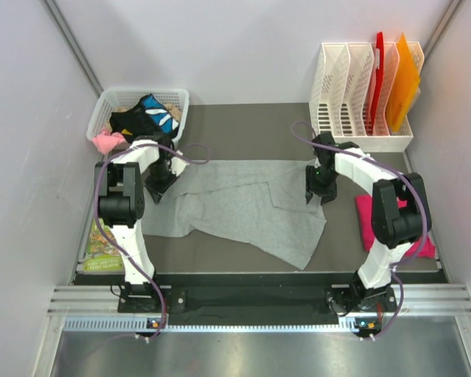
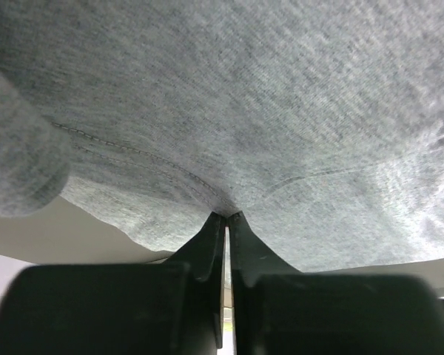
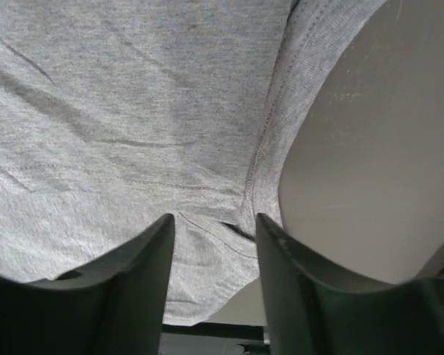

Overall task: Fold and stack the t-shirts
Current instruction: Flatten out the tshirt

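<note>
The light heather-grey t-shirt [image 1: 243,206] lies spread and partly folded across the middle of the table. My left gripper [image 1: 161,182] is at its left edge and is shut on a pinch of the grey cloth [image 2: 229,111]. My right gripper [image 1: 320,188] is at the shirt's right edge, open, its fingers [image 3: 144,255] straddling the grey hem [image 3: 266,148]. The folded magenta-pink t-shirt [image 1: 366,220] lies at the right, partly hidden behind my right arm.
A white basket [image 1: 170,99] of mixed clothes stands at the back left. A white file rack [image 1: 353,78] with the orange and red folders stands at the back right. A printed card [image 1: 102,247] lies at the left by my left arm's base.
</note>
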`<state>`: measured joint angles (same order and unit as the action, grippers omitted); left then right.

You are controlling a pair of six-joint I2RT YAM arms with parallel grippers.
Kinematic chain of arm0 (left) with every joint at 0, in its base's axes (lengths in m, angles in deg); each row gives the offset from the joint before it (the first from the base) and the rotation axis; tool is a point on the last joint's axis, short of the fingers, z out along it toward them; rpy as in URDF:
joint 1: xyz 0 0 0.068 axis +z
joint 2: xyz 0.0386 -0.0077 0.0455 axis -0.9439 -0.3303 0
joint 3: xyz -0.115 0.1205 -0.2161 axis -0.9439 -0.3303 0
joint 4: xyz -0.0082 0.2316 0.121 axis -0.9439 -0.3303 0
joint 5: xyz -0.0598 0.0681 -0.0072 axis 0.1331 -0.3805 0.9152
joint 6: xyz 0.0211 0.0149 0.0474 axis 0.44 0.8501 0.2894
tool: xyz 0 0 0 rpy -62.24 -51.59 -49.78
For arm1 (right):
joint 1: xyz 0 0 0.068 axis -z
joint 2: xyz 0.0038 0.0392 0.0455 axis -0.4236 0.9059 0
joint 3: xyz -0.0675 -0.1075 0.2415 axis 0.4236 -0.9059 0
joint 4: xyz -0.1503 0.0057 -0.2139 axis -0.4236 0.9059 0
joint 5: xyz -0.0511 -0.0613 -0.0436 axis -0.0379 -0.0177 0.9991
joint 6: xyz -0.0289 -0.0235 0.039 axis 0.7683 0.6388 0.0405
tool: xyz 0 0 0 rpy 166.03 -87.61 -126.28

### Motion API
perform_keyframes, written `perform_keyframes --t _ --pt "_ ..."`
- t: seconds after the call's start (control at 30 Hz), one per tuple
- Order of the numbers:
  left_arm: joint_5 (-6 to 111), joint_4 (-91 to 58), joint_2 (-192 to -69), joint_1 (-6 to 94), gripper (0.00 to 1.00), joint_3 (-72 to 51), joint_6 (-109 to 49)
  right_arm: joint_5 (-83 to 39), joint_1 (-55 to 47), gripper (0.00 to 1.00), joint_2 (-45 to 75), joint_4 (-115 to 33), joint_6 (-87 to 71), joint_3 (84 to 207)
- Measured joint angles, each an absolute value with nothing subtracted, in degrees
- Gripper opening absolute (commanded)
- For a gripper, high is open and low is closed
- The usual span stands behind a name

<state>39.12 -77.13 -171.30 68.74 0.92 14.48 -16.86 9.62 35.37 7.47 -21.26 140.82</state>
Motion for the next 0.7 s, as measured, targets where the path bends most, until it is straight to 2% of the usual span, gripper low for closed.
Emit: perform_keyframes --t 0.2,0.53,0.7 --pt "39.9 -77.1 -171.3 68.7 0.00 0.9 14.5 -15.9 10.2 0.54 35.9 6.2 -21.2 140.8" --pt "40.0 -77.2 -171.2 68.7 0.00 0.9 14.5 -16.0 10.3 0.38 40.1 3.2 -21.3 140.7" --pt "40.0 -77.2 -170.8 68.7 0.00 0.9 14.5 -15.9 10.4 0.34 40.3 3.0 -21.3 140.5"
